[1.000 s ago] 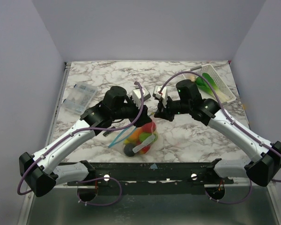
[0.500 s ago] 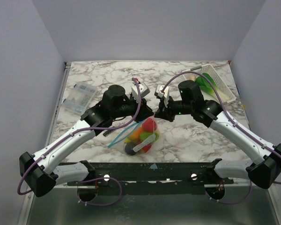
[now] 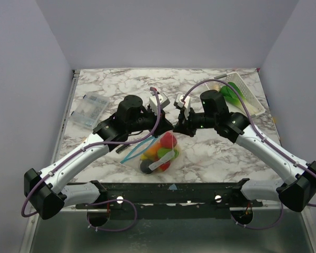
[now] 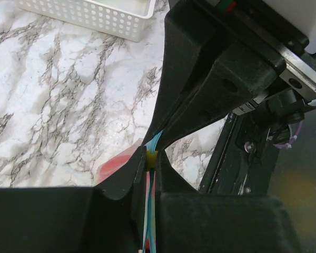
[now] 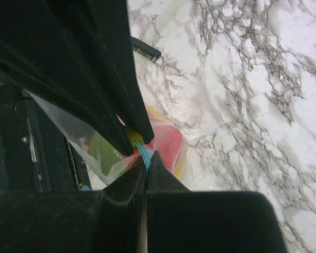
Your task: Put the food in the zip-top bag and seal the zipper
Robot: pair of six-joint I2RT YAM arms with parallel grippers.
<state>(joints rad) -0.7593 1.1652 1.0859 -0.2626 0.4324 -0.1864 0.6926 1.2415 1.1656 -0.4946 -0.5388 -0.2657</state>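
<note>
My left gripper (image 4: pixel 151 159) and right gripper (image 5: pixel 147 158) both pinch the thin teal-blue zipper strip (image 4: pixel 149 211) of the clear floppy plastic zip-top bag (image 3: pixel 157 154), which has colourful plastic toy food (image 3: pixel 168 140) inside.

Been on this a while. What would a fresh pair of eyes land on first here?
The clear bag stuffed with bright red, yellow and green toy food, at the middle of the table's near edge. Right above it the left gripper and right gripper meet tip to tip, both pinched on the bag's teal zipper.
</note>
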